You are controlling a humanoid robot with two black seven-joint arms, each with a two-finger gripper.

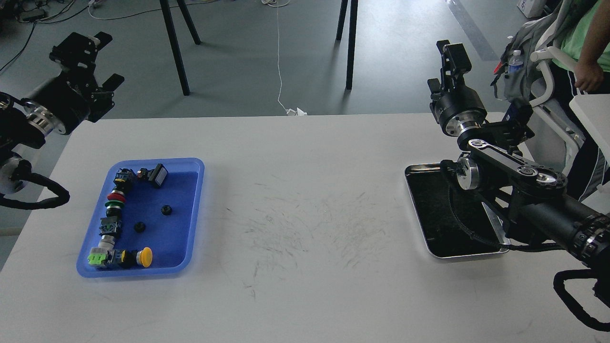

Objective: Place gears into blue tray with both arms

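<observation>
The blue tray (177, 238) lies on the left of the white table. Two small black gears rest on its floor, one (166, 210) near the middle and the other (139, 227) a little nearer and to the left. My left gripper (97, 62) is raised beyond the table's far left corner, well away from the tray. It is dark, but its two fingers are spread wide open. Above the far edge of the steel tray my right gripper (445, 69) points level, also dark but open. Nothing shows in either gripper.
Coloured push-button switches (112, 214) line the blue tray's left side and near edge. A shiny steel tray (415, 172) with a dark bottom sits at the right under my right arm. A person (588, 43) and a chair stand past the table's right end.
</observation>
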